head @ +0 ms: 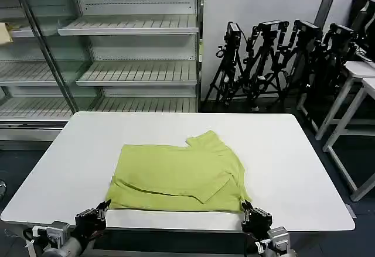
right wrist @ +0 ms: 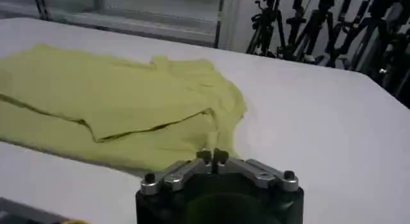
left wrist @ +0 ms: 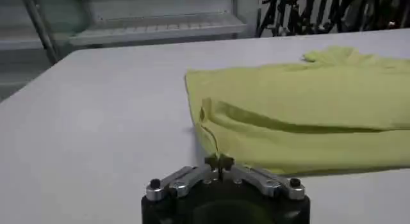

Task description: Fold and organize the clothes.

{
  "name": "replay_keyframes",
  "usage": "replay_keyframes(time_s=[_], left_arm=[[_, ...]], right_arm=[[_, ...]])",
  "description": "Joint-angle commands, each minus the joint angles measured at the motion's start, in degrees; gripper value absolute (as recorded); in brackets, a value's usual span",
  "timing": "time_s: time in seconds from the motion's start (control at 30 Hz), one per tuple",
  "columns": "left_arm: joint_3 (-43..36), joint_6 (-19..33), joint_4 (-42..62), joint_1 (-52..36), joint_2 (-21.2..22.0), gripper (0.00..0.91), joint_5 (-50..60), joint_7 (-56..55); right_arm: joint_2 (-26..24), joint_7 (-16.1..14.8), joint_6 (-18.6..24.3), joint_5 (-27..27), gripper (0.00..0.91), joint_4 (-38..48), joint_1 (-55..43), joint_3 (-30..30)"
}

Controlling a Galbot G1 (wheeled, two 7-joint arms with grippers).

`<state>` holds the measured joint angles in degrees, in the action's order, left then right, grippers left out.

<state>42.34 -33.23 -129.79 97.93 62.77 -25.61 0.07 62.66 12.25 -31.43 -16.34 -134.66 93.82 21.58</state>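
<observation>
Shirt [head: 179, 178], lime, lies partly folded on white desk [head: 293, 169], centre of head view and a bit toward the near edge. Shape roughly rectangular; a folded flap runs across its lower part, and a bunched bit, collar or sleeve, sticks up at its upper right. No print seen.

Left tool [head: 101, 211] at lower left of head view, at near desk edge, just beside shirt's near-left corner. In left wrist view, tool [left wrist: 218, 162] fingers pressed together at the tips, no gap. A thin lime edge of shirt [left wrist: 301, 116] runs down to the tips; cannot tell if it is pinched or just behind them.

Right tool [head: 253, 216] at lower right of head view, at near desk edge, just at shirt's near-right corner. In right wrist view, tool [right wrist: 212, 157] fingers closed tip to tip, nothing seen between them; shirt [right wrist: 109, 107] hem lies just beyond the tips, touching or very near, cannot tell.

Background upper left of head view: empty wire shelves [head: 129, 52]. Upper right: cluster of black tripods [head: 275, 58], and white tables [head: 357, 93] at right edge.
</observation>
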Motion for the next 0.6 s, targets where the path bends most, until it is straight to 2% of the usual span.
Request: replay_keyframes(time_s=[0.03,0.1,0.13,0.27,0.43,0.6], left_arm=[[2.36,-0.02,-3.58,3.34,0.29,0.907,2.77,2.13],[3.68,-0.02,-4.96,2.21,0.04,0.907,2.47,2.12],[4.12,0.02,-5.24,1.61,0.0,0.907,2.52,2.13],[4.47,0.15,-4.6,-4.07,-1.78,0.907,1.32,2.55],[-0.55,0.16,3.24,-14.04,-5.72,0.907,0.43,2.45],[-6.98,0.21,11.85,-25.36,-8.29,0.907,-1.1,3.27]], right_arm=[[-1.16,-0.48,-1.56,-1.96,0.907,-6.91,1.32,2.28],[-0.78,0.28,-1.48,-2.34,0.907,-6.04,-1.98,0.52],[0.36,2.14,-1.6,-2.3,0.907,-4.03,-5.99,-1.82],[2.16,4.39,-1.76,-3.02,0.907,3.17,-18.05,-5.72],[3.63,6.89,-1.89,-4.97,0.907,13.87,-33.16,-10.22],[5.52,7.56,-1.88,-7.44,0.907,24.11,-44.93,-13.94]])
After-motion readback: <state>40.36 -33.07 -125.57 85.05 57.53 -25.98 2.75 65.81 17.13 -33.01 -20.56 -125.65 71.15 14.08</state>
